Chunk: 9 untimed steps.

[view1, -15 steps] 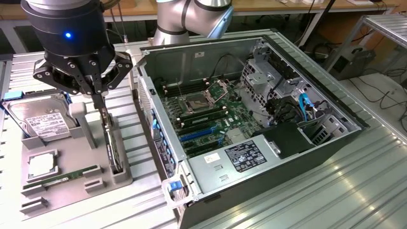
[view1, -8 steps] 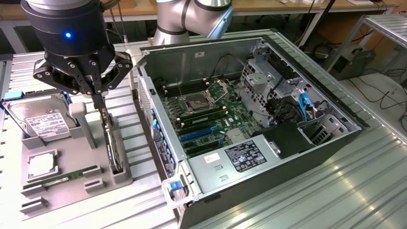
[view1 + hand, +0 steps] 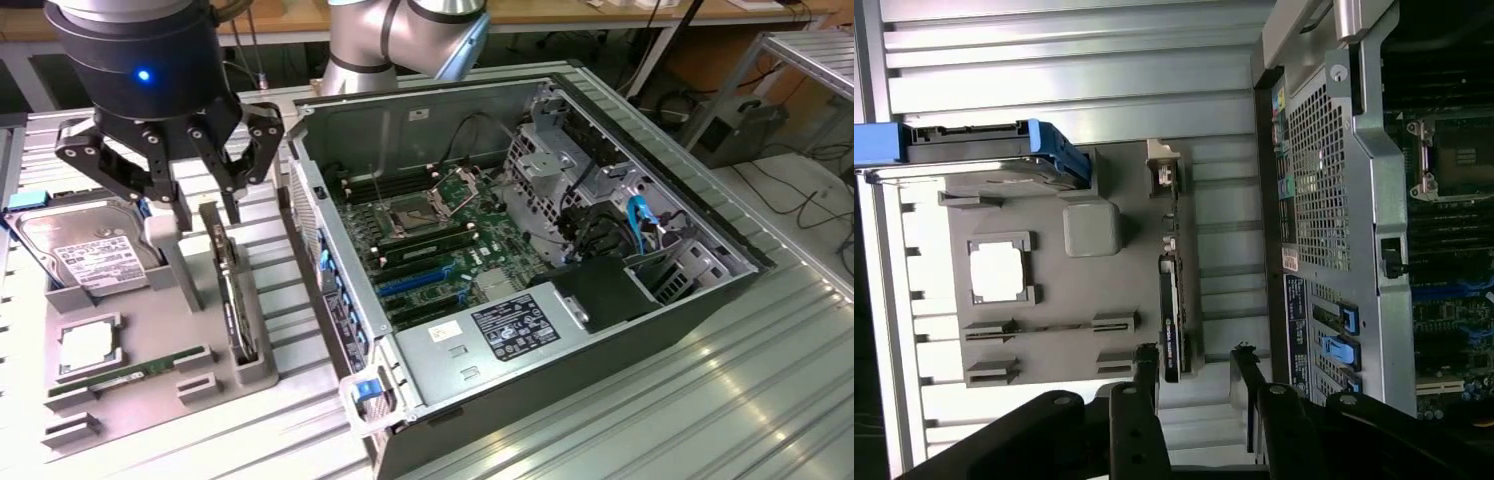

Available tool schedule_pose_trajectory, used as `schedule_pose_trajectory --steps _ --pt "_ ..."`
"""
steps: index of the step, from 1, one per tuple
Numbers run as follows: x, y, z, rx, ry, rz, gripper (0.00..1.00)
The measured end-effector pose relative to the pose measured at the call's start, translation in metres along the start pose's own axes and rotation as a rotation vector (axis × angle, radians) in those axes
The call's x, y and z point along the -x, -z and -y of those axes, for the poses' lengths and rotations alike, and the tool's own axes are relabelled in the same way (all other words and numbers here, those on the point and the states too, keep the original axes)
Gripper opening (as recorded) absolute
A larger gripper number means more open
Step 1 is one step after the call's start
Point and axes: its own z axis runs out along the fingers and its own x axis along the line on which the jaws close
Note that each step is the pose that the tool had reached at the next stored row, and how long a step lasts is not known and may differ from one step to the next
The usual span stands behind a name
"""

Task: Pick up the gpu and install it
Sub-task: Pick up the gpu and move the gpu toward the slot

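Slats of bright metal formed the table (image 3: 667, 400) in the exterior view. On it, toward that view's right, lay an open computer case (image 3: 694, 215) with its motherboard (image 3: 427, 240) exposed. Beside the case, toward the view's left, sat a grey holder (image 3: 254, 377). The gpu (image 3: 236, 300) stood on edge in a slot along the side of the holder nearest the case. A hard drive (image 3: 87, 255) with a white label leaned in the holder at the far left, with a processor chip (image 3: 86, 346) and a RAM stick (image 3: 131, 373) lying nearer the camera. The gripper (image 3: 200, 205) hung over the far end of the card with its fingers (image 3: 230, 190) spread apart. They held nothing. Whether a fingertip touched the card could not be told from here. The robot arm (image 3: 400, 40) rose behind the case.

From the wrist view, the gpu (image 3: 1171, 320) appeared edge-on as a thin dark strip, upright in its slot in the holder (image 3: 1074, 320). The gripper (image 3: 1192, 355) straddled one end of it. One finger (image 3: 1146, 365) stood just beside the card and the other finger stood clear on the opposite side, a gap wider than the card between them. The hard drive (image 3: 984, 150) showed blue side rails, and the processor chip (image 3: 996, 270) lay flat in its recess. The computer case (image 3: 1324, 180) showed its perforated rear panel, and the motherboard (image 3: 1449, 290) lay inside it. The table (image 3: 1054, 80) ran under all of it.
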Motion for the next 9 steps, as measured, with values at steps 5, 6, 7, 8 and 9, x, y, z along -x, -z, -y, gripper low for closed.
schedule_pose_trajectory --steps 5,6,7,8,9 --pt "0.000 -0.0101 0.0003 -0.0003 0.000 0.0000 0.42" --pt "0.000 -0.0132 0.0004 -0.0004 0.000 -0.0001 0.42" --pt "0.000 -0.0155 0.0004 -0.0004 0.000 -0.0002 0.42" --pt "-0.001 -0.0174 0.0005 -0.0004 0.000 -0.0001 0.42" --pt "-0.001 -0.0211 0.0006 -0.0003 0.000 -0.0001 0.42"
